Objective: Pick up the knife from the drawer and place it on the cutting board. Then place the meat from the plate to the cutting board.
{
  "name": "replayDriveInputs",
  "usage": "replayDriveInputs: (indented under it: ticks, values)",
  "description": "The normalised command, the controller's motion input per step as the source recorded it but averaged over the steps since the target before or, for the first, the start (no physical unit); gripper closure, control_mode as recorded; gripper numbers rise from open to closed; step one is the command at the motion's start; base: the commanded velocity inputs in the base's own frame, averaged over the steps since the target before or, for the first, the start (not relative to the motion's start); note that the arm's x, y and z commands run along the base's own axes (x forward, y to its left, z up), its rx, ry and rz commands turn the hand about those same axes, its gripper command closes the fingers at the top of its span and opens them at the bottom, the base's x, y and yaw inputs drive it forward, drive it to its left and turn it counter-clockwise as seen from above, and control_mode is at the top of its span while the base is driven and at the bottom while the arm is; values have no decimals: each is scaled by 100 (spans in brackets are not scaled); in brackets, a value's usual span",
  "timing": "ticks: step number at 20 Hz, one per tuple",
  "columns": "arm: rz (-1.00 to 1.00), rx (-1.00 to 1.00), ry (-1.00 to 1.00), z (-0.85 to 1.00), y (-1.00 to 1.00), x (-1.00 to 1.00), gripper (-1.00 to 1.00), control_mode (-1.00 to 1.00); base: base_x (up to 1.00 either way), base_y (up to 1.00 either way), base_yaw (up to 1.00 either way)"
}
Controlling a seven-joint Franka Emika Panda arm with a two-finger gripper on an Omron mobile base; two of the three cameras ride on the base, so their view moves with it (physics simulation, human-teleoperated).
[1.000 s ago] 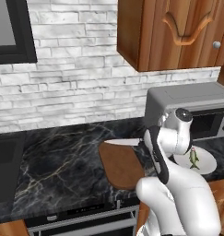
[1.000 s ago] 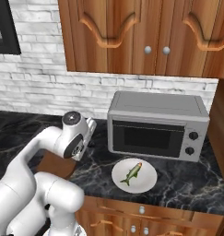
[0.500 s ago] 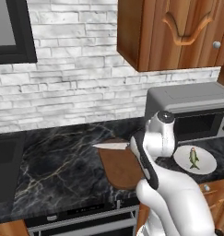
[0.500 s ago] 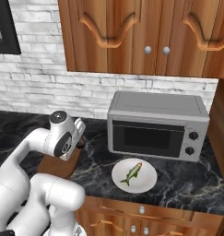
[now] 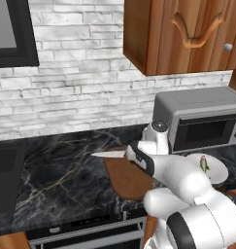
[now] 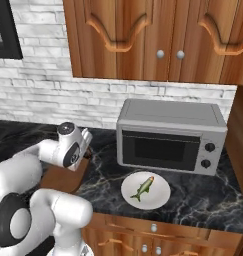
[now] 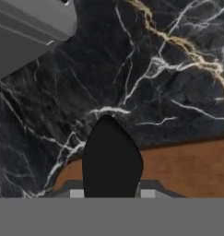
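Note:
My gripper (image 5: 133, 155) is shut on the knife, holding it level above the cutting board (image 5: 123, 181). The silver blade (image 5: 108, 154) points left, past the board's left edge. In the hand view the black handle (image 7: 111, 161) stands between my fingertips, over the board's (image 7: 187, 167) rim and the dark counter. The white plate (image 5: 217, 171) lies right of the board with the meat (image 5: 204, 164) on it. From the right side, the hand (image 6: 73, 149) hangs over the board (image 6: 63, 179), and the plate (image 6: 158, 196) with the meat (image 6: 143, 187) sits before the oven. A drawer front shows below the counter.
A grey toaster oven (image 6: 170, 135) stands at the back right of the black marble counter (image 5: 56, 170), close behind the hand. Wooden wall cabinets (image 6: 158, 40) hang overhead. A dark appliance (image 5: 5, 180) borders the counter's left end.
The hand has swung left and slightly down from in front of the toaster oven to over the cutting board, carrying the knife. The plate and meat have stayed put.

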Motion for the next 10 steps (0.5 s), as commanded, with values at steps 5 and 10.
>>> replayDriveInputs:
  ticks: [5,10]
  values:
    - [6,0,19,-38,0,39,100,-100,0,0,0]
    - [3,0,20,-29,4,15,100,-100,0,0,0]
